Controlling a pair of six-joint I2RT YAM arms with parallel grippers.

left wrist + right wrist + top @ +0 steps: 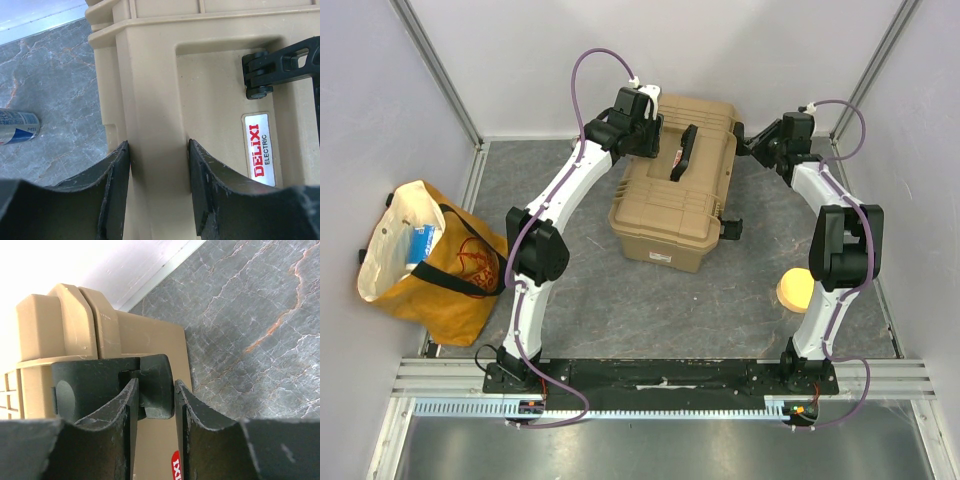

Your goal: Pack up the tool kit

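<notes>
The tan toolbox (670, 215) stands shut in the middle of the table, its black handle (682, 152) standing up on the lid. My left gripper (638, 128) is at the box's left side. In the left wrist view its fingers (159, 145) clamp a raised tan ridge of the lid (157, 100), next to the handle's hinge (280, 65). My right gripper (745, 138) is at the far right side of the box. In the right wrist view its fingers (156, 382) are on either side of a black latch (156, 371). No hand tools show.
A yellow-orange cloth bag (440, 270) with things inside sits at the left edge. A round yellow sponge disc (795, 290) lies by the right arm. Another black latch (730, 228) sticks out on the box's right side. A blue-and-white can (17, 127) lies on the table left of the box.
</notes>
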